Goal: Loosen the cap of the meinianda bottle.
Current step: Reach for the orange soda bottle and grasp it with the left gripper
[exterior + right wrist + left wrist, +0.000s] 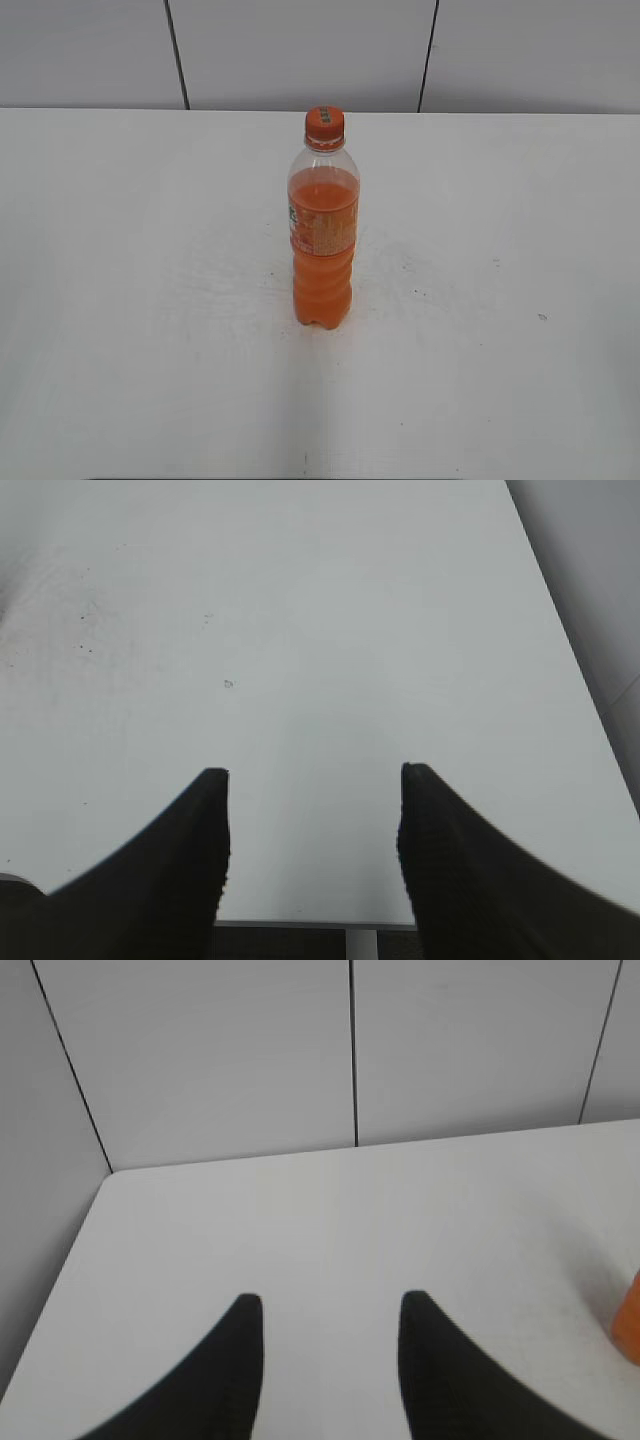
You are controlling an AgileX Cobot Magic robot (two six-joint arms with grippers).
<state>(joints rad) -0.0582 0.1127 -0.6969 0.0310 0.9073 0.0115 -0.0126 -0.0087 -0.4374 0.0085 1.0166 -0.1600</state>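
The meinianda bottle (323, 235) stands upright in the middle of the white table (130, 300), holding orange drink, with an orange label band. Its orange cap (324, 124) sits on the neck. Neither arm shows in the exterior view. In the left wrist view my left gripper (330, 1302) is open and empty over bare table, and an orange sliver of the bottle (629, 1318) shows at the right edge. In the right wrist view my right gripper (312, 772) is open and empty over bare table; the bottle is out of that view.
A grey panelled wall (300, 50) runs behind the table's far edge. The left wrist view shows the table's far left corner (108, 1174) against the wall. The right wrist view shows a table edge (570, 650) at the right and another below the fingers.
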